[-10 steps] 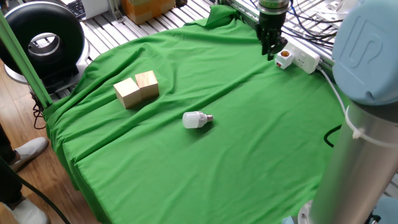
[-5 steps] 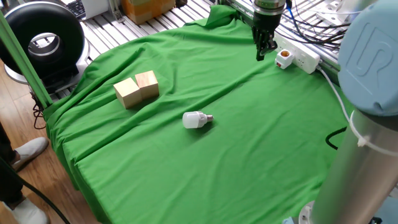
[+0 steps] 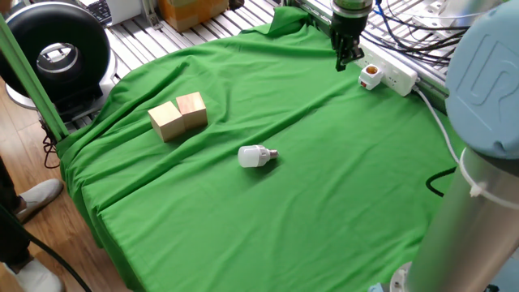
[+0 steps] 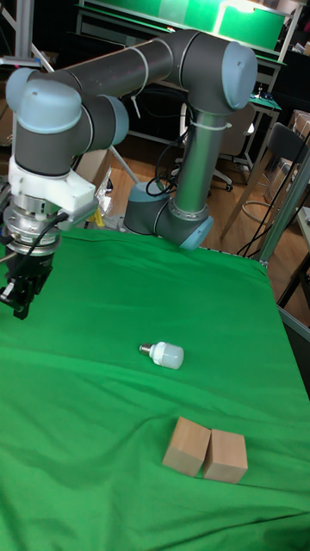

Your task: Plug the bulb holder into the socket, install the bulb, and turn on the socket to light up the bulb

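My tool [image 3: 347, 58] hangs empty near the desk's [image 3: 324, 203] far edge beside the socket [image 3: 393, 73]; its jaws are closed.

A green cloth [image 3: 308, 186] is covering the table beneath me, wrinkling toward its edges and hanging over the near side. Wooden floorboards [image 3: 36, 227] are showing beside it, where a grey shoe [image 3: 36, 197] is resting. A round black device with a silver centre [image 3: 55, 55] is sitting at the corner, near slatted metal rails [image 3: 154, 36]. In the tall fixed view, brown flooring [image 4: 232, 202] is stretching behind the table, a dark chair [image 4: 277, 159] is standing to one side, and a green lit panel [image 4: 185, 13] is glowing above.
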Available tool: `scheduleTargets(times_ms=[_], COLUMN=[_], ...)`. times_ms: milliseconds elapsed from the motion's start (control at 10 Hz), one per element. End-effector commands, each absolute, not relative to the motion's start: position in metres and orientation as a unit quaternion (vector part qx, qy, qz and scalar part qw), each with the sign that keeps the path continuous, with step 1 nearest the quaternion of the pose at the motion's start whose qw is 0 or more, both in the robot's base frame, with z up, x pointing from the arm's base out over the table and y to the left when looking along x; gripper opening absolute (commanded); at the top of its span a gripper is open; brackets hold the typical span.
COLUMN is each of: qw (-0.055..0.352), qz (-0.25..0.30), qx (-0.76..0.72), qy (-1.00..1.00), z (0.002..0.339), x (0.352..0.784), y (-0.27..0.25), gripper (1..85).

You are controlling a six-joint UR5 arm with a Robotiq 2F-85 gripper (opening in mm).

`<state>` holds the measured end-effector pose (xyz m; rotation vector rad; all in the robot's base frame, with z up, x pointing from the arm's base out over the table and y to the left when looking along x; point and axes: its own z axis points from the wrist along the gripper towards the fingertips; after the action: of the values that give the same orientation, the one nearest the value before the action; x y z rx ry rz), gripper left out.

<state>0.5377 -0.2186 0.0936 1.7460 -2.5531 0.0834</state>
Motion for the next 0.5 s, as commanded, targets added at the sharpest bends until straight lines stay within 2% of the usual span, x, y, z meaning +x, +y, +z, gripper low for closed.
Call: scheduleTargets(times_ms=[0,300,400], qw=[0.026,0.03,0.025], qz=[0.029,0.02,0.024], qx=[0.555,0.52,0.514], qy=[-0.831,-0.854,-0.857], z=[0.102,0.115,0.115], x=[0.542,0.544,0.545], y=[-0.192,-0.107,-0.093], gripper=[1.0,1.0,1.0])
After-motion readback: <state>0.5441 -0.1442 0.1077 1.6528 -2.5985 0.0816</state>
